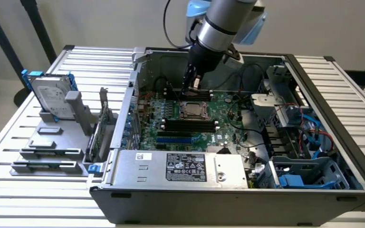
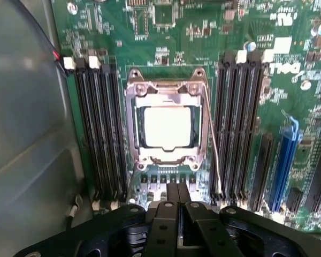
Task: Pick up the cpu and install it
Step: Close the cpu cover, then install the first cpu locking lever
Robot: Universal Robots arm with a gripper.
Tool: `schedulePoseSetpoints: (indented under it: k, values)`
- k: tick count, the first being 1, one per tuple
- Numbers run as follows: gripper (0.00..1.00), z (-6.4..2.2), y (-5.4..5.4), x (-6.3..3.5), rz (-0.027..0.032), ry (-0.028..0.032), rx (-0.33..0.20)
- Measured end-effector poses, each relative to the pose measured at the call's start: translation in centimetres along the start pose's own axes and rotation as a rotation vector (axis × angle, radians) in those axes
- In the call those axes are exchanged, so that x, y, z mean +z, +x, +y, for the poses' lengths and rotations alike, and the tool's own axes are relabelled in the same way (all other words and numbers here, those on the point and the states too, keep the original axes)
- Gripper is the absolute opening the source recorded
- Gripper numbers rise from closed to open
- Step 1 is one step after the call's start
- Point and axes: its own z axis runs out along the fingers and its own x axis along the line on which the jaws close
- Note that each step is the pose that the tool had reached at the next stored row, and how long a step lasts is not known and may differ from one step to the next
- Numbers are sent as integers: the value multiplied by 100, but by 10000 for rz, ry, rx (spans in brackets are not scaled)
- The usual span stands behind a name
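Nearest, the matte black gripper (image 2: 177, 188) has its jaws pressed together, empty. Beyond it the cpu (image 2: 167, 127), a flat square with a dull silver top, lies in the metal-rimmed socket frame (image 2: 131, 126) between long black memory slots (image 2: 99, 134) on the green motherboard (image 2: 166, 51).

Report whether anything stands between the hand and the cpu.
Nothing visible does. The shut hand hangs over the motherboard, holding nothing. The cpu lies inside the metal socket frame, which rings it without covering its bare silver top.
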Motion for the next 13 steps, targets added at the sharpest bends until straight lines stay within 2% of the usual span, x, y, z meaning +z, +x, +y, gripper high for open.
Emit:
schedulePoseSetpoints:
  k: [3,13]
  values:
    - [11,-65,-3,19,-3,8,1]
    - [11,-65,-3,21,0,6,0]
